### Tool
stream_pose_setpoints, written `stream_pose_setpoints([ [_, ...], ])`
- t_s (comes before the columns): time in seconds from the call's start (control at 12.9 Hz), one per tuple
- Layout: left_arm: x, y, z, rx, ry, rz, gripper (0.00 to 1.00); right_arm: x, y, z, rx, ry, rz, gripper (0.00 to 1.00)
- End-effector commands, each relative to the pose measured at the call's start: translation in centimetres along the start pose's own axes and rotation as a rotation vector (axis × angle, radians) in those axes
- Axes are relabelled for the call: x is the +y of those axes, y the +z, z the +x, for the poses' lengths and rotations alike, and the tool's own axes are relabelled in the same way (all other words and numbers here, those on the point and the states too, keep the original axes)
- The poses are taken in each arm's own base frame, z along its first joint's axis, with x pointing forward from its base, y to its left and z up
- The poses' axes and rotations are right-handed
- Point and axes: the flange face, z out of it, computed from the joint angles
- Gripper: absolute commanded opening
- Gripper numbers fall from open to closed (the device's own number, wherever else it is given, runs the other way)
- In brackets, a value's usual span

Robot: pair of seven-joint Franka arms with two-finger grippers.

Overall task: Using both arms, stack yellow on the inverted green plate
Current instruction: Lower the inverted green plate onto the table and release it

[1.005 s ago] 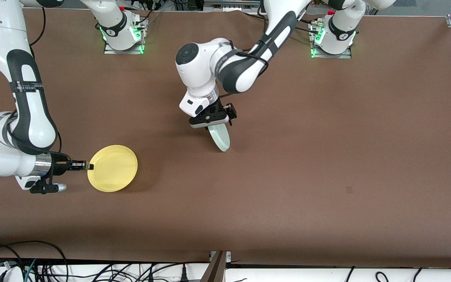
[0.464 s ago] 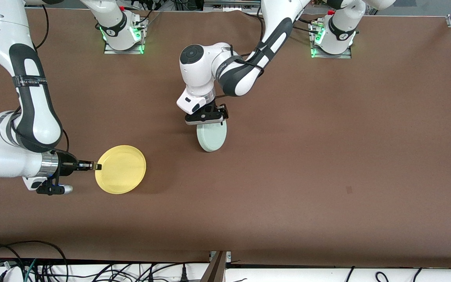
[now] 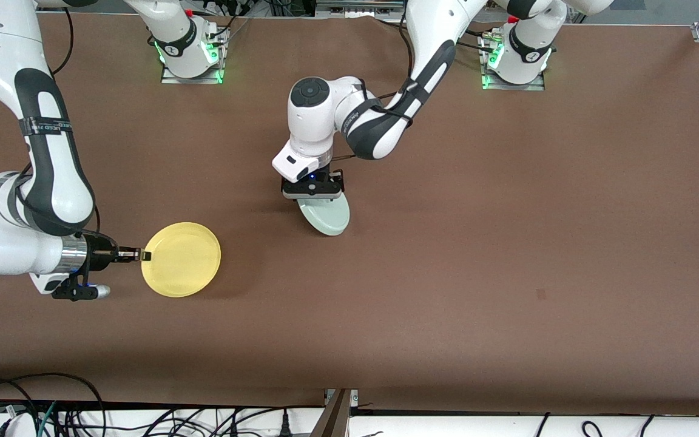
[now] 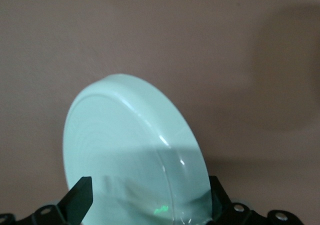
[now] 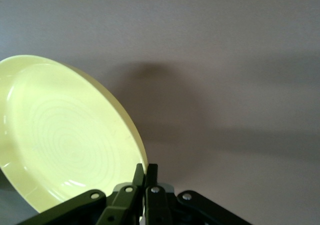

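Over brown table, grippers clamp tilted plates

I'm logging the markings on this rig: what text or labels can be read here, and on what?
None can be read.
Right arm: a black band carries white print, too small to make out.
Left arm: faint lettering on its dark band, unreadable.
Yellow plate and green plate: no print, only moulded rings.

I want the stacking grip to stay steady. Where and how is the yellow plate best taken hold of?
By its thin raised rim, pinched edge-on from the end toward the right arm's side of the table, as the right gripper does on the yellow plate. The plate is shallow and wide, so only the rim fits between two fingers.
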Motion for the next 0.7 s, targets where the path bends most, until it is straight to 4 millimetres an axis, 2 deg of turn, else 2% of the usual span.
stream_pose_setpoints([
  [0.0,-0.5,1.2,0.3,-0.073,0.014,-0.070,1.00,0.1,-0.4,-0.1,-0.013,-0.013,-0.027,0.00],
  [0.15,-1.5,2.2,1.4,-0.127,0.050,-0.110,1.00,-0.4,-0.3,-0.1,-0.014,-0.009,-0.022,0.00],
  [0.39,-2.0,1.5,2.8,-0.143,0.070,-0.170,1.00,-1.0,0.0,0.0,-0.017,-0.007,-0.019,0.00],
  [0.46,-2.2,0.8,3.0,-0.143,0.072,-0.162,1.00,-1.0,0.0,0.0,-0.017,-0.005,-0.016,0.00],
  [0.54,-2.5,-1.0,3.5,-0.160,0.074,-0.139,1.00,-1.1,0.1,-0.1,-0.018,0.002,-0.015,0.00],
  [0.62,-3.6,-2.8,4.9,-0.173,0.066,-0.106,1.00,-1.9,0.4,-0.1,-0.026,0.016,-0.015,0.00],
])
